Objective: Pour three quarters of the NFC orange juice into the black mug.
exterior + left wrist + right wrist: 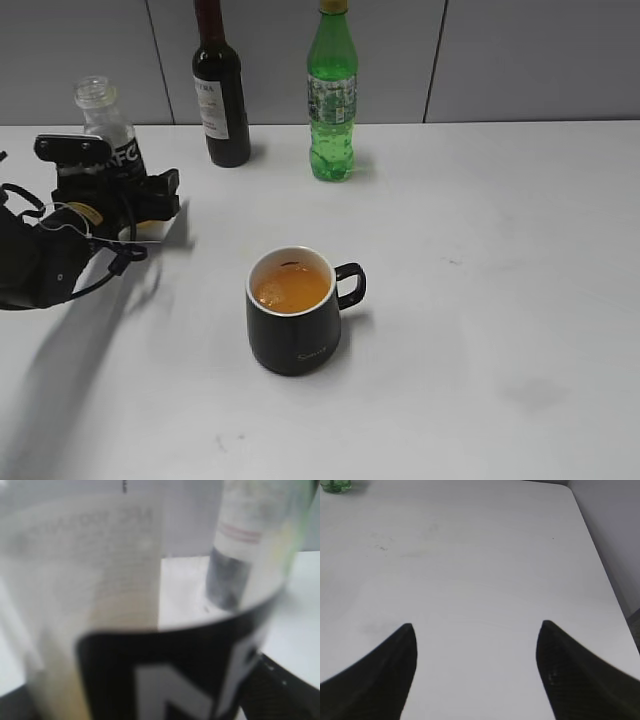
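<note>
We see the left end effector (130, 205) releasing the upright NFC orange juice (112, 135); the right end effector (476, 650) hangs spread; the black mug (295, 325) holds juice.

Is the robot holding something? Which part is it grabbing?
The left gripper is releasing the juice bottle around its lower labelled body. The right gripper is open, holding nothing.
</note>
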Action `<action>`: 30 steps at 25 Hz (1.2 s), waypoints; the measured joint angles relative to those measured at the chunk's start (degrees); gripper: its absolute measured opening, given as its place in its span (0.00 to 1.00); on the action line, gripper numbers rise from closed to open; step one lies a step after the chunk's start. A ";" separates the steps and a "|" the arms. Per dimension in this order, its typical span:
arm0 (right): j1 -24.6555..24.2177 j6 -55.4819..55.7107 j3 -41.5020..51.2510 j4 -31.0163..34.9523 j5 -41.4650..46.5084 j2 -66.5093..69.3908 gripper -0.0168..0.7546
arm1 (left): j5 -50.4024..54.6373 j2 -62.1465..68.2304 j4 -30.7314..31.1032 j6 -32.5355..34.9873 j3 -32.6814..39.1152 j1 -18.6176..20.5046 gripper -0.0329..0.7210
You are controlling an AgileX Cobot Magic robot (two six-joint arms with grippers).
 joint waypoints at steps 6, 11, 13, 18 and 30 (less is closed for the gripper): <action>0.00 0.00 0.00 0.00 0.00 0.00 0.75 | 0.00 0.00 0.00 0.00 0.00 -0.35 0.93; 0.00 0.00 0.00 0.00 0.00 0.00 0.75 | 0.00 0.00 0.00 0.00 0.00 -0.35 0.93; 0.00 0.00 0.00 0.00 0.00 0.00 0.75 | 0.00 0.00 0.00 0.00 0.00 -0.35 0.93; 0.00 0.00 0.00 0.00 0.00 0.00 0.75 | 0.00 0.00 -0.52 0.00 0.00 -0.35 0.93; 0.00 0.00 0.00 0.00 0.00 0.00 0.75 | 0.00 0.00 -3.39 0.26 0.10 -0.35 0.93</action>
